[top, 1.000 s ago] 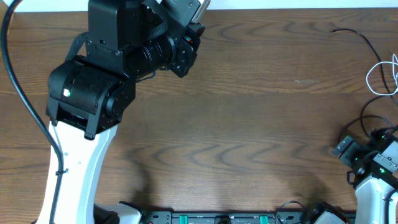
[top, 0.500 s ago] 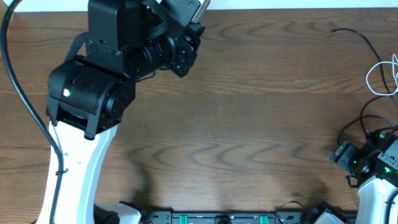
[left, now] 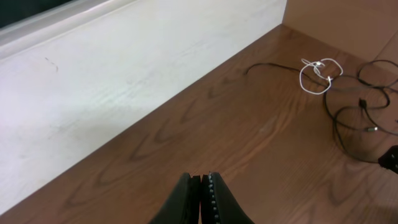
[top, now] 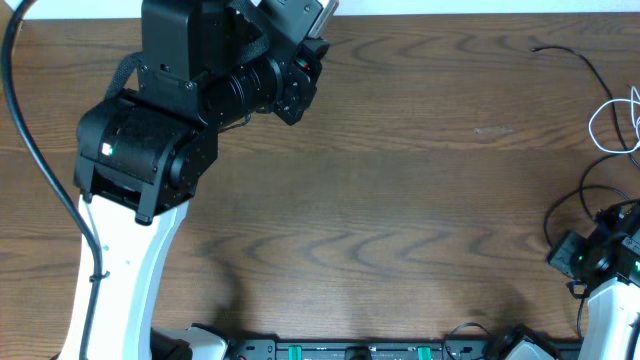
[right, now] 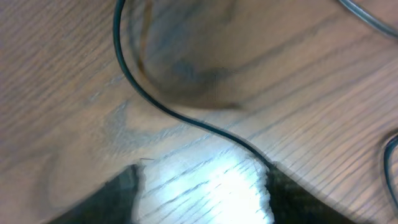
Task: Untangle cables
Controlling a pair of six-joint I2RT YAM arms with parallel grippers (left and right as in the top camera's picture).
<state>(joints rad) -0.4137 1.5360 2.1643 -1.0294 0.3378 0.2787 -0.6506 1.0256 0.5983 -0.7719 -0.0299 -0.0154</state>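
The cables lie bunched at the table's far right. A white cable (top: 612,125) makes a loop, with a thin black cable (top: 570,55) above it and black loops (top: 590,200) below; the left wrist view shows the white loop (left: 317,78) and the black tangle (left: 360,112) far off. My right gripper (right: 202,186) hangs low over the wood, jaws apart, lit bare table between them. A black cable (right: 168,112) curves down to the tip of its right finger (right: 292,193). My left gripper (left: 201,182) is shut on nothing, high at the back left.
The bulky left arm (top: 160,140) covers the table's back left. A white wall (left: 124,68) borders the far edge. The right arm's wrist (top: 585,255) sits at the front right, below the tangle. A rail with connectors (top: 350,350) runs along the front edge.
The right wrist has shifted slightly toward the front edge, below the black loops. The left arm has not moved.
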